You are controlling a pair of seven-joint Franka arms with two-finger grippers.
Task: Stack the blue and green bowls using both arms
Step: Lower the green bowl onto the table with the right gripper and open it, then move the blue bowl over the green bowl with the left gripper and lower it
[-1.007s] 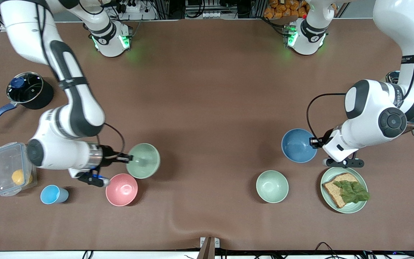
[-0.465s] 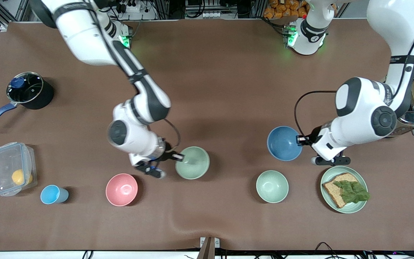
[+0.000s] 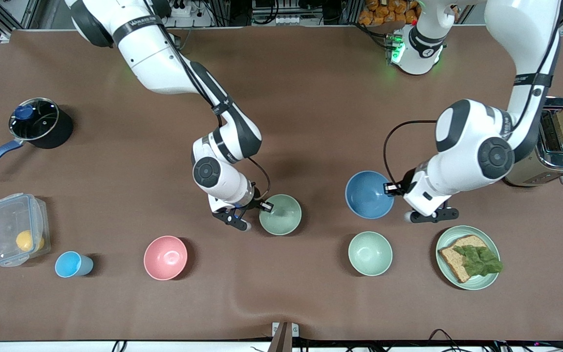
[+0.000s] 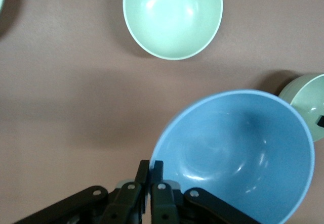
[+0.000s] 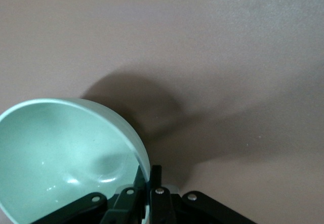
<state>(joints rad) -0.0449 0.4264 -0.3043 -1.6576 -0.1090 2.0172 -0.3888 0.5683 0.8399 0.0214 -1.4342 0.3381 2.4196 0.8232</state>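
Note:
My left gripper (image 3: 388,188) is shut on the rim of the sky-blue bowl (image 3: 368,194) and holds it above the table, over the spot just above the paler mint bowl (image 3: 370,253). In the left wrist view the gripper (image 4: 151,167) pinches the blue bowl (image 4: 238,153) at its rim. My right gripper (image 3: 265,207) is shut on the rim of the sage-green bowl (image 3: 280,214) and holds it on the middle of the table. The right wrist view shows the gripper (image 5: 148,176) and the green bowl (image 5: 61,158). The two bowls are apart.
A pink bowl (image 3: 165,257), a small blue cup (image 3: 73,264), a plastic box (image 3: 16,236) and a black pot (image 3: 37,122) stand toward the right arm's end. A green plate with bread and lettuce (image 3: 487,283) and a toaster (image 3: 555,142) stand toward the left arm's end.
My right gripper has carried the green bowl from beside the pink bowl to the middle of the table. My left gripper has carried the blue bowl toward the middle.

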